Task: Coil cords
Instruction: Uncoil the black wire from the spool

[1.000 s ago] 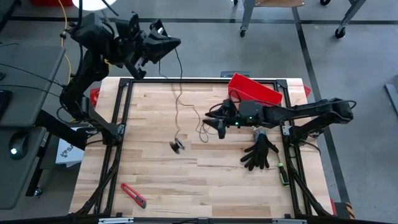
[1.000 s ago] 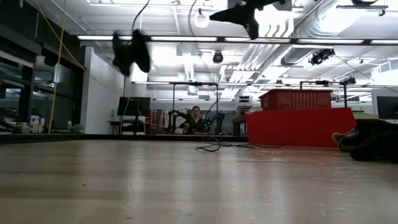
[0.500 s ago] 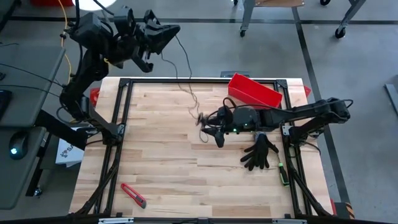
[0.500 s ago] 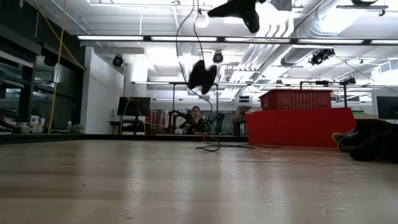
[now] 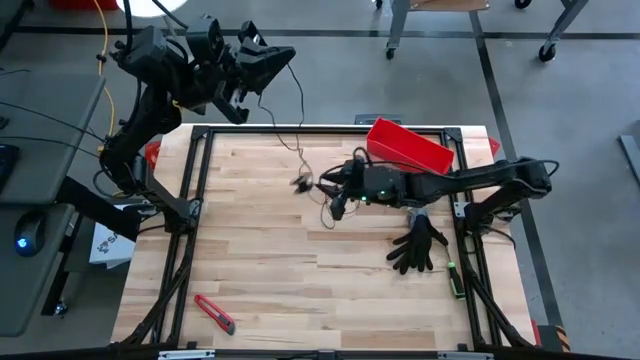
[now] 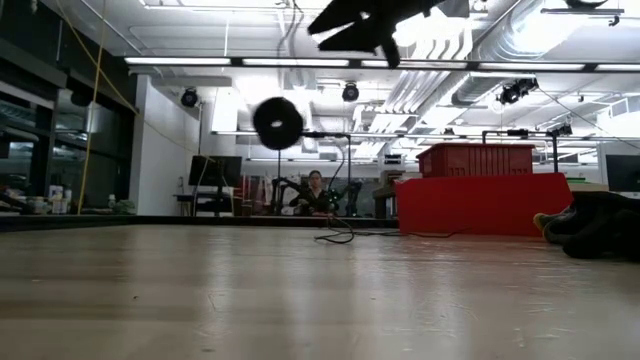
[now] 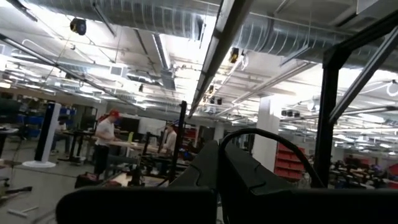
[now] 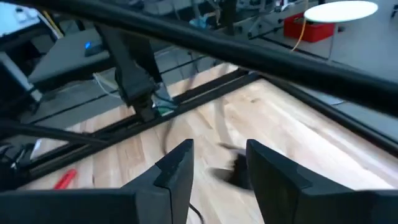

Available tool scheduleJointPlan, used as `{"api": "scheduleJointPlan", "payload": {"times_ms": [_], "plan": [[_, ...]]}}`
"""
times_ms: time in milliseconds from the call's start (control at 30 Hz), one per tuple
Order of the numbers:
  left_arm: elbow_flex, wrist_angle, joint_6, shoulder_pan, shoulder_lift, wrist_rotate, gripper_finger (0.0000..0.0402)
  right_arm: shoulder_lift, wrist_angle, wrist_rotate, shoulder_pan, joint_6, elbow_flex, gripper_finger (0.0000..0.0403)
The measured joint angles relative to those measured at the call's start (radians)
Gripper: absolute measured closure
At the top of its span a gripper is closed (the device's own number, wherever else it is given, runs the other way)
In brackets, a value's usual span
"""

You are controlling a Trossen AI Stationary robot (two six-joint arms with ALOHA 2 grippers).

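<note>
The thin dark cord (image 5: 298, 100) runs down from my left gripper (image 5: 288, 56), which is shut and raised beyond the table's far left corner. The small round black spool (image 5: 300, 182) hangs on the cord, above the table; the low view shows the spool (image 6: 278, 122) in mid-air. My right gripper (image 5: 333, 205) stands open just right of the spool, above the table's middle. In its wrist view the blurred spool (image 8: 235, 169) shows past the gap between its fingers (image 8: 180, 171). A loose loop of cord (image 6: 340, 237) lies on the table. My left gripper pinches the thin cord (image 5: 293, 68) between its shut fingertips, high above the far edge. The cord hangs below them in slack waves. The spool at its lower end hangs clear of the table.
A red bin (image 5: 410, 145) stands at the far right. A black glove (image 5: 418, 245) lies near the right edge, and a red cutter (image 5: 215, 313) lies at the near left. A black frame (image 5: 200, 180) runs round the wooden table. People show in the room behind.
The spool has swung on the cord, clear of the table: from left of the middle toward the far right, then a little back left, turning its round face to the low camera. My right gripper has moved slightly left toward it and rolled.
</note>
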Motion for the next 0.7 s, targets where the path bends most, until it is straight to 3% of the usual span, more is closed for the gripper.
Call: {"api": "scheduleJointPlan", "payload": {"times_ms": [233, 700], "plan": [[0.0, 0.0, -0.008, 0.0, 0.0, 0.019, 0.0401, 0.056, 0.018, 0.007, 0.001, 0.034, -0.002, 0.0247], [0.0, -0.001, -0.007, 0.0, 0.0, 0.026, 0.0401, 0.059, 0.035, -0.207, 0.002, 0.034, -0.002, 0.0244]]}}
